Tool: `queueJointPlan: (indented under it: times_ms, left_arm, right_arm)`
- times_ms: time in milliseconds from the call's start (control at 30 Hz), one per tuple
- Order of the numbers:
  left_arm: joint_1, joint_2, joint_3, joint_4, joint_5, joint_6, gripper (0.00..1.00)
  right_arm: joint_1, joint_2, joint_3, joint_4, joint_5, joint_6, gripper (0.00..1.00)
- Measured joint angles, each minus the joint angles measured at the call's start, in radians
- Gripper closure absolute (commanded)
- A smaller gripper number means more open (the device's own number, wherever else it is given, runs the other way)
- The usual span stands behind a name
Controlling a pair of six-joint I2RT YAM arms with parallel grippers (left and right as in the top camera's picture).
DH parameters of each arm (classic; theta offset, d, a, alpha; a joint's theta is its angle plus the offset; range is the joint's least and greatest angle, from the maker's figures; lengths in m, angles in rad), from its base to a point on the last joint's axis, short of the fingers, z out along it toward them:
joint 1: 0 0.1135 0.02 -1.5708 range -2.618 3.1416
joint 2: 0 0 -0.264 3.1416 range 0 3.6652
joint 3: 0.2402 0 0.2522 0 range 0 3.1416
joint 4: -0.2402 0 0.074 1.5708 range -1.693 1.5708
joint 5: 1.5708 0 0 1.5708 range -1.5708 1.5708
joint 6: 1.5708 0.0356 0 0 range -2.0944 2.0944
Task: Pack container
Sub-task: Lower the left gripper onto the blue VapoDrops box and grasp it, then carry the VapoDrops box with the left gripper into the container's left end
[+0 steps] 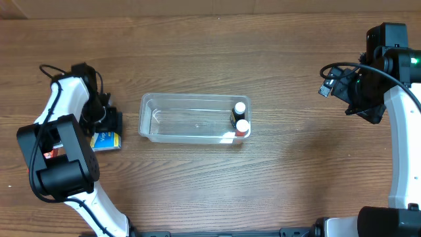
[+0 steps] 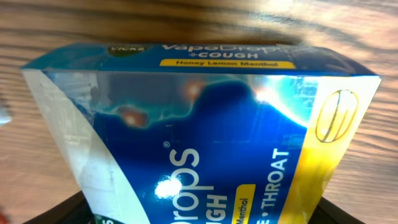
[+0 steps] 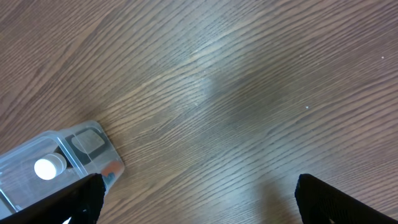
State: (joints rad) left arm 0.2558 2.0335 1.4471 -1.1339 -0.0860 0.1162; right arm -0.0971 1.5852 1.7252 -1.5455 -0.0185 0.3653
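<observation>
Container [image 1: 177,120] clear, shallow, lying on wood table [image 1: 283,171]. Inside container, at its right end: dark bottle [image 1: 238,109] and reddish bottle [image 1: 242,127], both white-capped, close together. Rest of container floor bare. Blue-yellow cough-drop box [image 1: 106,140] outside container, near its left end. Left gripper [image 1: 109,122] at box, left of container; dark fingers flank box in wrist view; clenched on it. Right gripper [image 3: 199,205] well right of container, released, fingers wide apart over wood.
</observation>
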Motion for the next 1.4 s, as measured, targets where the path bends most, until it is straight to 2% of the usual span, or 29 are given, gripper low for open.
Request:
queueJointPlan:
  times_ms: [200, 433, 567, 667, 767, 900, 1000, 1267, 1400]
  left_arm:
    - [0.0, -0.007, 0.208, -0.17, -0.004, -0.058, 0.5]
    - [-0.034, -0.166, 0.261, -0.259, 0.016, -0.121, 0.51]
    - [-0.125, -0.313, 0.269, -0.286, 0.06, -0.165, 0.51]
    - [-0.244, -0.41, 0.278, -0.295, 0.093, -0.216, 0.48]
    - [-0.357, -0.454, 0.283, -0.296, 0.113, -0.261, 0.49]
    - [-0.484, -0.452, 0.269, -0.275, 0.119, -0.334, 0.5]
    - [-0.526, -0.449, 0.216, -0.235, 0.116, -0.385, 0.51]
    - [-0.529, -0.426, -0.035, -0.04, 0.104, -0.457, 0.5]
    - [-0.529, -0.405, -0.087, 0.006, 0.091, -0.458, 0.49]
  right_arm:
    - [0.0, 0.0, 0.0, 0.001, 0.0, 0.0, 0.0]
    - [0.0, 0.0, 0.0, 0.001, 0.0, 0.0, 0.0]
    - [0.0, 0.0, 0.0, 0.001, 0.0, 0.0, 0.0]
    - [0.0, 0.0, 0.0, 0.0, 0.0, 0.0, 0.0]
    - [0.0, 0.0, 0.0, 0.0, 0.0, 0.0, 0.0]
    - [0.0, 0.0, 0.0, -0.001, 0.0, 0.0, 0.0]
    - [0.0, 0.0, 0.0, -0.003, 0.0, 0.0, 0.0]
    - [0.0, 0.0, -0.001, -0.008, -0.001, 0.0, 0.0]
    - [0.0, 0.0, -0.001, -0.01, -0.001, 0.0, 0.0]
